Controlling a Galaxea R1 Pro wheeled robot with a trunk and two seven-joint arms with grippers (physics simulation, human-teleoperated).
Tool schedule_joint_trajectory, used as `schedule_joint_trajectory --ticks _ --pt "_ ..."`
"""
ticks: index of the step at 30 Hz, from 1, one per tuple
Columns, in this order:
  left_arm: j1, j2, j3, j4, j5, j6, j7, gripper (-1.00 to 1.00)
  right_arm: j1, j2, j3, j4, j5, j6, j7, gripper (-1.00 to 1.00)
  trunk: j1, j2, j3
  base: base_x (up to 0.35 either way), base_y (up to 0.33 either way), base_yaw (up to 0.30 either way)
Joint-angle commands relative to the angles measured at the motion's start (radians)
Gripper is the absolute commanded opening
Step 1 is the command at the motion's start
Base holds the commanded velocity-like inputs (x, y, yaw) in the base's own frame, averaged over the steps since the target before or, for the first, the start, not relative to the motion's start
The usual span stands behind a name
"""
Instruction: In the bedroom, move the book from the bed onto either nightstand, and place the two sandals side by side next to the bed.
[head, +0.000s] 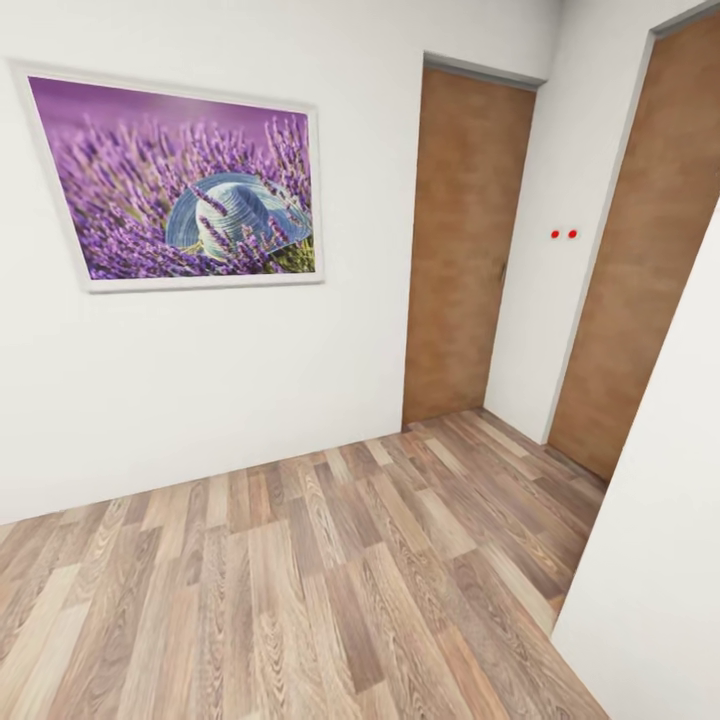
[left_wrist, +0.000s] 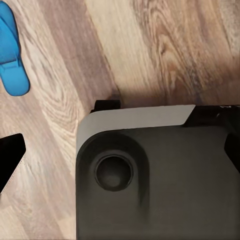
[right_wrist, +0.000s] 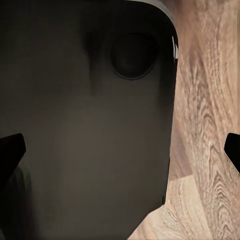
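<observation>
One bright blue sandal (left_wrist: 11, 55) lies flat on the wood-plank floor (left_wrist: 165, 50), off to the side of my dark base (left_wrist: 150, 175). My left gripper (left_wrist: 120, 155) hangs open over the base and floor, with nothing between its black fingertips (left_wrist: 7, 157). My right gripper (right_wrist: 120, 150) is open too, empty, with its fingertips (right_wrist: 10, 150) wide apart above the base (right_wrist: 85, 125). The book, the bed and the nightstand are out of view.
Ahead is a white wall with a framed lavender picture (head: 180, 180). A tan wooden door (head: 465, 250) stands in the corner, and a second tan panel (head: 650, 250) is to its right. A white wall edge (head: 660, 560) is close at my right. Plank floor (head: 300, 590) stretches in front.
</observation>
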Motion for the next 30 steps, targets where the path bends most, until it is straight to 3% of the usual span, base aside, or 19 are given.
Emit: schedule_joint_trajectory --ticks 1,11,21,30 --pt "0.000 0.000 0.000 -0.001 0.000 -0.002 0.000 1.00 0.000 0.000 0.000 0.000 0.000 0.000 0.000 1.00 0.001 0.000 -0.001 0.303 0.000 0.002" --pt "0.000 0.000 0.000 -0.001 0.000 -0.002 0.000 1.00 0.000 0.000 0.000 0.000 0.000 0.000 0.000 1.00 0.001 0.000 -0.001 0.317 0.000 0.022" --pt "0.000 0.000 0.000 -0.001 0.000 -0.003 0.000 1.00 0.000 0.000 0.001 0.000 0.000 0.000 0.000 1.00 0.001 0.000 -0.001 0.302 0.000 0.242" --pt "0.000 -0.001 0.000 -0.001 0.000 -0.004 0.000 1.00 0.000 0.000 0.001 0.000 0.000 0.000 0.000 1.00 0.001 0.000 -0.001 0.060 0.000 0.198"
